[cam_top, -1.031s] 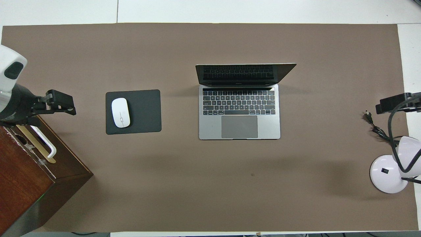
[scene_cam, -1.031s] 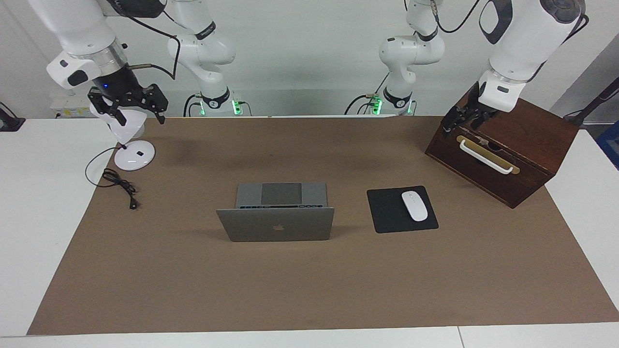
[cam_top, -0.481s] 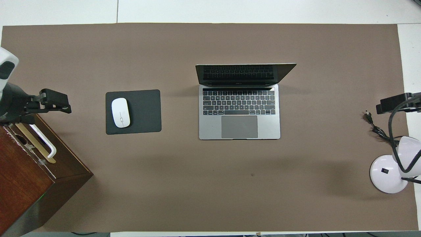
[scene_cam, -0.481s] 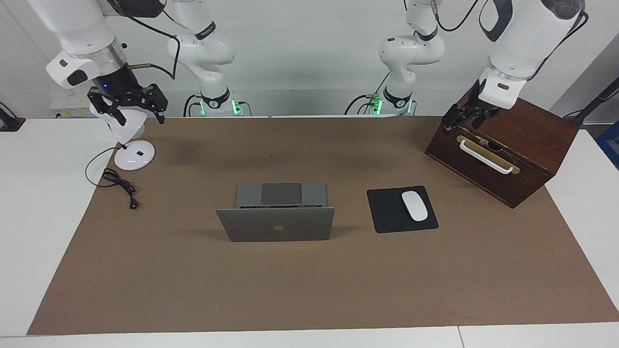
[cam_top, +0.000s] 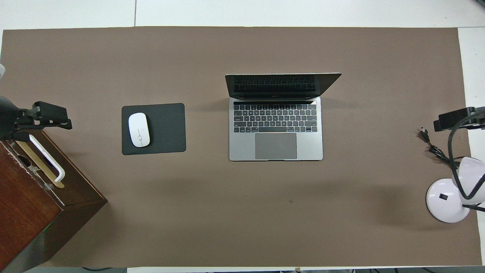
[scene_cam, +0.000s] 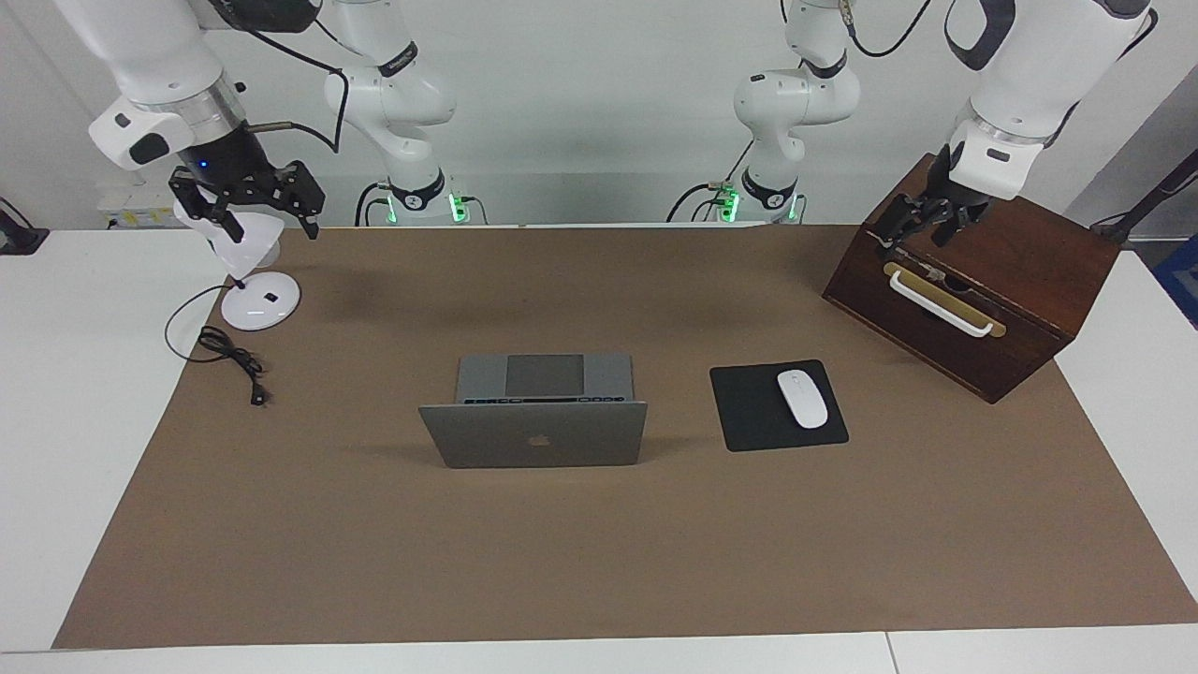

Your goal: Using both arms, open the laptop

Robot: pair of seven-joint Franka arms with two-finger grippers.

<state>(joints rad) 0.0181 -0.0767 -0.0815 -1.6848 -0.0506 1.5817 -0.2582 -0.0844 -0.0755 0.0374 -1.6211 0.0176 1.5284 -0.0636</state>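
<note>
The silver-grey laptop [scene_cam: 538, 435] [cam_top: 276, 129] stands open in the middle of the brown mat, its lid upright with the apple logo turned away from the robots and its keyboard facing them. Nothing touches it. My left gripper [scene_cam: 917, 232] [cam_top: 53, 115] hangs over the top front edge of the wooden box at the left arm's end of the table, open and holding nothing. Over the white lamp at the right arm's end, my right gripper [scene_cam: 267, 225] [cam_top: 451, 120] hovers open and empty.
A dark wooden box [scene_cam: 1020, 281] [cam_top: 34, 197] with a white handle sits at the left arm's end. A black mouse pad [scene_cam: 749, 417] [cam_top: 166, 129] carries a white mouse [scene_cam: 802, 398] [cam_top: 139, 129] beside the laptop. A white lamp [scene_cam: 260, 301] [cam_top: 447, 201] and a black cable [scene_cam: 229, 354] lie at the right arm's end.
My left gripper has drawn back from the mat toward the left arm's end, farther over the wooden box. The right gripper and the laptop have not moved.
</note>
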